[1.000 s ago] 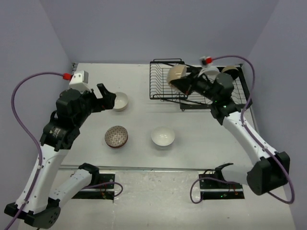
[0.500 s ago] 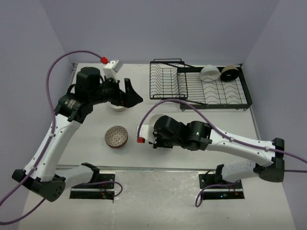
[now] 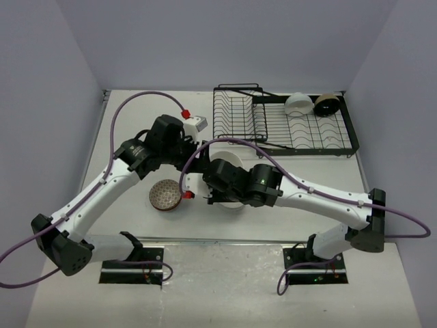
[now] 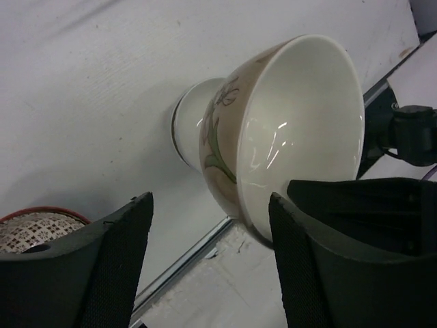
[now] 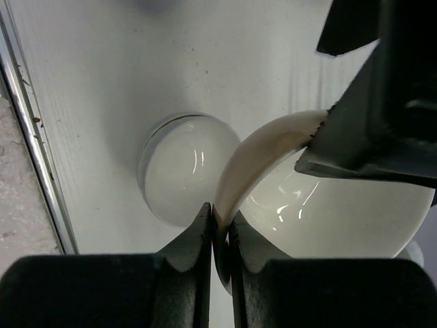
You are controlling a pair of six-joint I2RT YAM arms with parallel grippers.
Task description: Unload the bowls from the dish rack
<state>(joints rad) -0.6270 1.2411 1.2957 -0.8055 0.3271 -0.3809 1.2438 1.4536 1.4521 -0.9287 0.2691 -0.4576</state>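
My right gripper (image 5: 220, 222) is shut on the rim of a beige bowl (image 5: 266, 150) with a white inside, held tilted above the middle of the table. The left wrist view shows that beige bowl (image 4: 300, 116) on its side, with a green flower pattern on its outer wall. My left gripper (image 4: 212, 263) is open, and the bowl's rim is close by its right finger (image 4: 321, 253). From above, the held bowl (image 3: 224, 164) sits between the left gripper (image 3: 200, 158) and the right gripper (image 3: 216, 178). The black dish rack (image 3: 239, 124) stands at the back right.
A plain white bowl (image 5: 179, 167) rests on the table under the held one, mostly hidden from above by my right arm. A reddish-brown patterned bowl (image 3: 166, 195) lies front left. In the rack stand a white bowl (image 3: 298, 104) and a dark-inside bowl (image 3: 328, 105).
The right arm has carried the beige bowl from the rack to the table's middle. The left arm has swung from the back left to the middle, up to the held bowl.
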